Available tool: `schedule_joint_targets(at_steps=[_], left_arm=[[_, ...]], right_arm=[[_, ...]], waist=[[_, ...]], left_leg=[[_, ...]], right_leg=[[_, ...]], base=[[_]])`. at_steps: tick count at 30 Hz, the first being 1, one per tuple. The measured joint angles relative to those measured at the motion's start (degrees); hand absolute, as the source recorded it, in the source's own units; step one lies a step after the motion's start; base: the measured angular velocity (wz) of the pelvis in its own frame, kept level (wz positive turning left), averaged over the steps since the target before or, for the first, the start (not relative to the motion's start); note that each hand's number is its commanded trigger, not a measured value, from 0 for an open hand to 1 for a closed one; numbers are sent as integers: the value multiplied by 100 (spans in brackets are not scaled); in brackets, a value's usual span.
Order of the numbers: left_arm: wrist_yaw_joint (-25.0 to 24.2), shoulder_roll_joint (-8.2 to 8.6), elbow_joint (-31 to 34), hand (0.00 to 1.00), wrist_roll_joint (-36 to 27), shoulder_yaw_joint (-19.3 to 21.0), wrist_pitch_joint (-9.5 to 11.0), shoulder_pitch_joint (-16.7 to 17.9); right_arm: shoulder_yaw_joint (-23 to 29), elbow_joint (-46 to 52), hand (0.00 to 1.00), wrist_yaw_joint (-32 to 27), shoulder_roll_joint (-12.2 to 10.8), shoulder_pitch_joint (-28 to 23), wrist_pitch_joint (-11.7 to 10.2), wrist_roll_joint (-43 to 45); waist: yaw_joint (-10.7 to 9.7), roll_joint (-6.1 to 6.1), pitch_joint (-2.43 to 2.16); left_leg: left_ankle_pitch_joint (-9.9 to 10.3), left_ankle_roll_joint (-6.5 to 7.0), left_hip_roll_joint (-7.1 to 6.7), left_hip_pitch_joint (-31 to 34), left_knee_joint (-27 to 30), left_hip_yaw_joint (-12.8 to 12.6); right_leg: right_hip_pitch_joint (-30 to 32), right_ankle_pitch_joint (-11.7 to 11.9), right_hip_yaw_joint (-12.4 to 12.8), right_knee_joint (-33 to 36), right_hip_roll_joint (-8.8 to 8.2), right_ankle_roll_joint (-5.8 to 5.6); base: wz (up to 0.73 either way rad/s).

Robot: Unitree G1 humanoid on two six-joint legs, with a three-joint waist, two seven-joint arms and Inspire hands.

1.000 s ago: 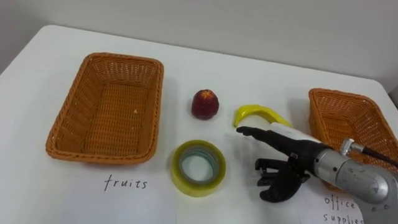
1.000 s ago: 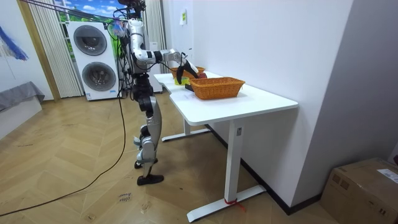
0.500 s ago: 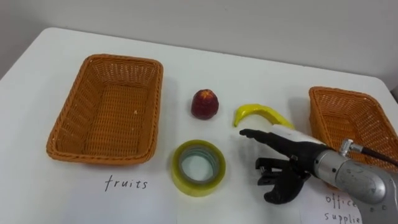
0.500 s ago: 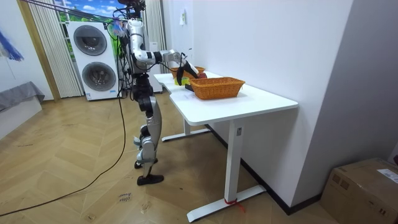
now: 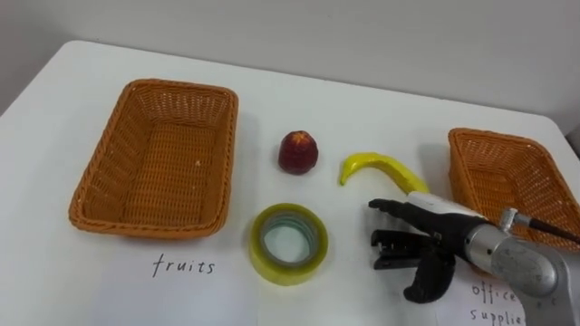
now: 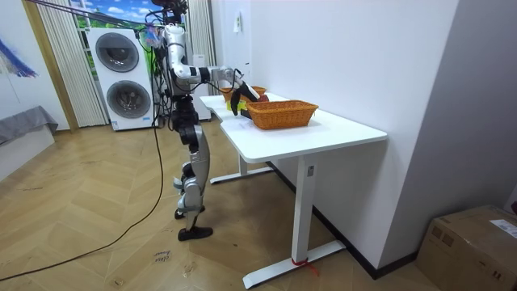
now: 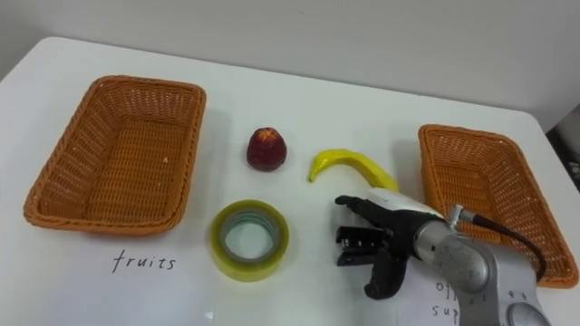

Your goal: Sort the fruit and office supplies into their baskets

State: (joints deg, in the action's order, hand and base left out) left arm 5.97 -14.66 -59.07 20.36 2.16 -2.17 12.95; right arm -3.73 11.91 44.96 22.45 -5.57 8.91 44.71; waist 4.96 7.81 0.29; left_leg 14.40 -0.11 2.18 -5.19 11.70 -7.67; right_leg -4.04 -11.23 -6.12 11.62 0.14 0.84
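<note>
Banana point(image 5: 376, 167) lies near the middle of the white table point(image 5: 362, 100). The red fruit point(image 5: 298, 151), perhaps an apple, lies near it at 9 o'clock. Tape point(image 5: 289, 243) lies flat at 6 o'clock from the red fruit, apart from it. All three are outside the baskets.

The left basket point(image 5: 91, 195) is at 9 o'clock on the table and the right basket point(image 5: 467, 167) at 3 o'clock, and their wicker bottoms lie bare. Open table runs along the far edge at 12 o'clock and between the tape and the right hand point(image 5: 433, 237).

This hand is at 5 o'clock from the banana, near it but apart. Its fingers are spread, point to 9 o'clock and hold nothing. I cannot tell if it touches the table.

A written label point(image 5: 184, 266) lies at 6 o'clock of the left basket. Another, by the right basket, is partly covered by the arm. The right basket's outer rim is cut off in the left eye view.

In the room view the robot stands at the table's long side on a wood floor point(image 6: 97, 226), with washing machines point(image 6: 121, 77) behind it. The nearer basket hides most small things there.
</note>
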Motion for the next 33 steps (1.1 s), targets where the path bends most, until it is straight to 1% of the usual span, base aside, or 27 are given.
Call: schedule_joint_targets(at_steps=[8, 13, 16, 23, 28, 33], left_arm=[[1, -2, 5, 0, -2, 0, 0, -9], [-15, -2, 233, 0, -2, 0, -30, 0], [16, -2, 233, 0, -60, -14, -31, -5], [230, 0, 232, 0, -153, -63, -33, 15], [266, 2, 224, 0, -223, -125, -41, 40], [266, 9, 224, 0, -218, -128, -42, 43]], right_arm=[[-1, 0, 0, 0, 0, 0, 4, 53], [-5, -14, 0, 1, -1, 0, 74, 58], [-10, -44, 0, -5, -3, 0, 79, 41], [-13, -44, 0, -128, -7, -15, 105, -61], [-14, -44, 0, -308, -58, -145, 114, -153], [-13, -44, 0, -319, -72, -148, 121, -152]], waist=[[21, 15, 9], [35, -5, 22], [34, -16, 28], [9, -15, 27], [14, -26, 23], [21, -58, 17]], left_leg=[[0, 0, 0, -6, -2, -1], [0, 0, 1, -5, -6, -6], [0, 0, 2, 1, -9, -13], [0, 0, 0, 50, -3, -7], [0, 0, -1, 48, 5, -5], [-1, 0, 1, 50, 6, -2]], right_leg=[[17, 0, 1, -1, -1, 0], [64, 0, 47, 0, 5, 0], [85, 1, 82, 6, 15, 2], [94, 4, 69, 6, 13, 5], [93, 5, 56, 5, 11, 6], [97, 8, 48, 5, 12, 10]], base=[[0], [-1], [-5], [0], [0], [0]])
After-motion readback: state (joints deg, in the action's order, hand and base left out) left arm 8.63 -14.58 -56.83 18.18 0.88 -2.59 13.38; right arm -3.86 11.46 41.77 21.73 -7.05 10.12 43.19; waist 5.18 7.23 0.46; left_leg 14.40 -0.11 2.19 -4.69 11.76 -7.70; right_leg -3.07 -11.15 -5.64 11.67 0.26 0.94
